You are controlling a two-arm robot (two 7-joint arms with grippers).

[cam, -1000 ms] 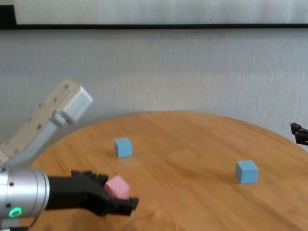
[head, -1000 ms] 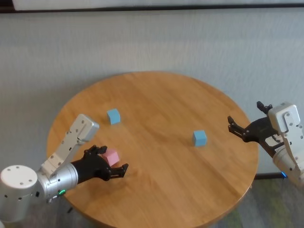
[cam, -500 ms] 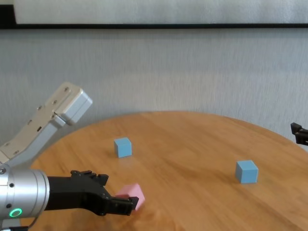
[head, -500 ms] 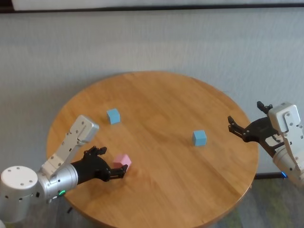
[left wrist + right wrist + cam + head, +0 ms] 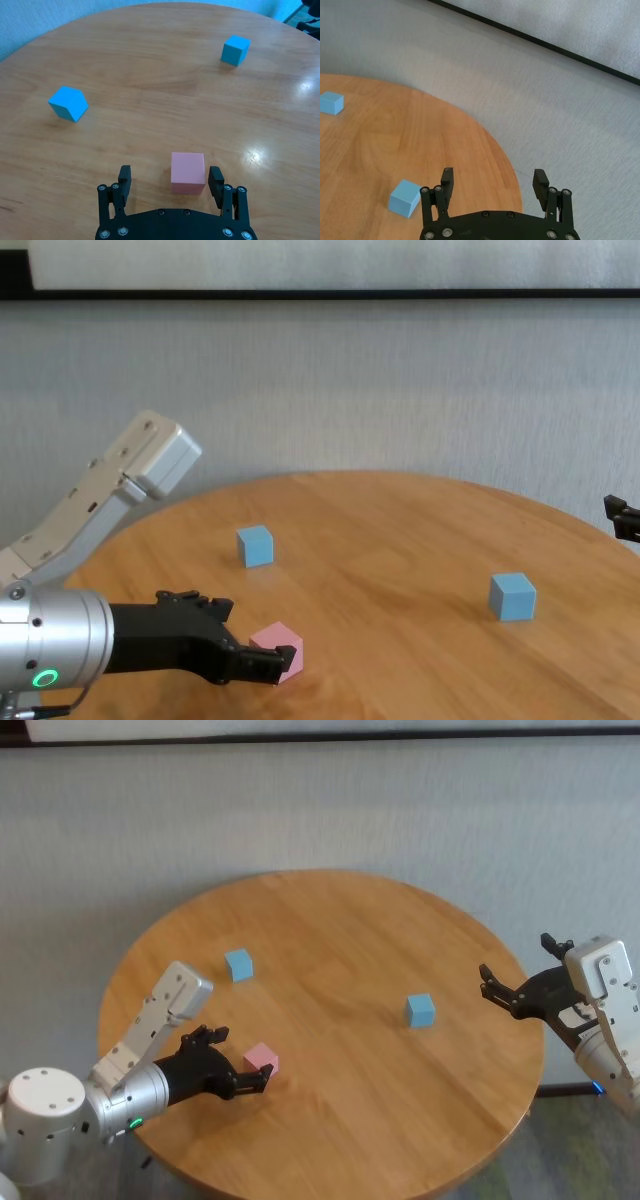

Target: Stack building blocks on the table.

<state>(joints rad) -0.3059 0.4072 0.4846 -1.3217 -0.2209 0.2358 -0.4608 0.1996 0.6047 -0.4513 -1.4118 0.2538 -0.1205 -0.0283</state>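
The pale pink cube [image 5: 262, 1059] rests on the round wooden table [image 5: 350, 920] at its near left. My left gripper [image 5: 238, 1058] is open and low over the table. The cube [image 5: 187, 172] lies loose between its fingertips, close to one finger [image 5: 216, 179], and also shows in the chest view [image 5: 277, 648]. One light blue cube [image 5: 239, 964] sits at the far left, the other [image 5: 420, 1010] right of centre. My right gripper [image 5: 517, 962] is open and empty, and hovers at the table's right edge near that cube [image 5: 406, 198].
A grey textured wall stands behind the table. The table's edge curves close under my right gripper [image 5: 494, 180]. Bare wood lies between the three cubes.
The pink cube was between the open fingers of my left gripper; it now lies flat on the table, a little farther right, with the fingers still open. The right arm has not moved.
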